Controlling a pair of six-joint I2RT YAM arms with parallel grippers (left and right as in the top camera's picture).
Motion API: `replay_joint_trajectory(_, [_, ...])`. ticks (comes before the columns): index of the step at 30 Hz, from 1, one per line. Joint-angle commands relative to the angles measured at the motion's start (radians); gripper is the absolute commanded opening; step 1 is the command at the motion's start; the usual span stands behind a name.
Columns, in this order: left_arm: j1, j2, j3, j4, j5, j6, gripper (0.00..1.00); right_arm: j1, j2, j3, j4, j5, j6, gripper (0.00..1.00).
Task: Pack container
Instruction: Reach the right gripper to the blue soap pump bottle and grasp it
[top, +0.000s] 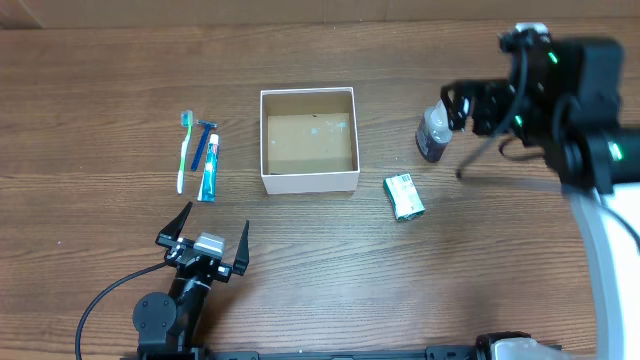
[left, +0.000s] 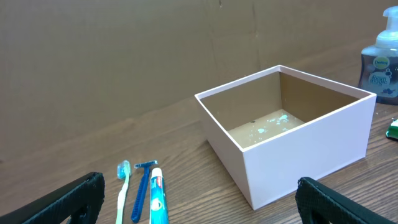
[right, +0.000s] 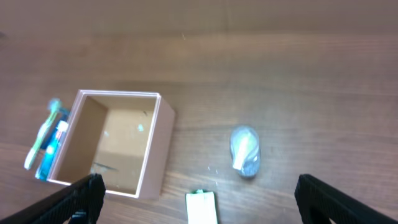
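Note:
The container (top: 309, 182), a square white-walled box with a brown floor, stands empty mid-table; it also shows in the left wrist view (left: 311, 149) and the right wrist view (right: 158, 149). A toothbrush (top: 183, 152), a blue razor (top: 202, 138) and a toothpaste tube (top: 209, 170) lie left of it. A pump bottle (top: 433, 133) stands to its right, and a green-and-white packet (top: 404, 196) lies in front of the bottle. My left gripper (top: 204, 235) is open and empty near the front edge. My right gripper (top: 458, 105) is open and empty, raised over the bottle.
A brown cardboard wall (left: 124, 56) runs along the back of the table. A black cable (top: 100, 300) loops by the left arm's base.

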Motion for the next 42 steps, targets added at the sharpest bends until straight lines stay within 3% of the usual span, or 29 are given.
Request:
replay_joint_trajectory(1, [0.012, -0.006, -0.003, 0.003, -0.003, 0.018, 1.0, 0.002, 0.115, 0.034, -0.008, -0.002, 0.003, 1.0])
replay_joint_trajectory(9, [0.012, -0.006, -0.003, 0.003, -0.003, 0.018, 1.0, 0.002, 0.298, 0.034, 0.047, -0.008, 0.003, 0.99])
replay_joint_trajectory(14, [0.012, -0.006, -0.003, 0.003, -0.003, 0.018, 1.0, 0.002, 0.37, 0.019, 0.048, 0.064, 0.005, 0.88])
replay_joint_trajectory(27, [0.012, -0.006, -0.003, 0.003, -0.003, 0.018, 1.0, 0.002, 0.418, 0.002, 0.079, 0.116, 0.023, 0.76])
replay_joint_trajectory(42, [0.012, -0.006, -0.003, 0.003, -0.003, 0.018, 1.0, 0.002, 0.441, -0.002, 0.102, 0.115, 0.023, 0.55])
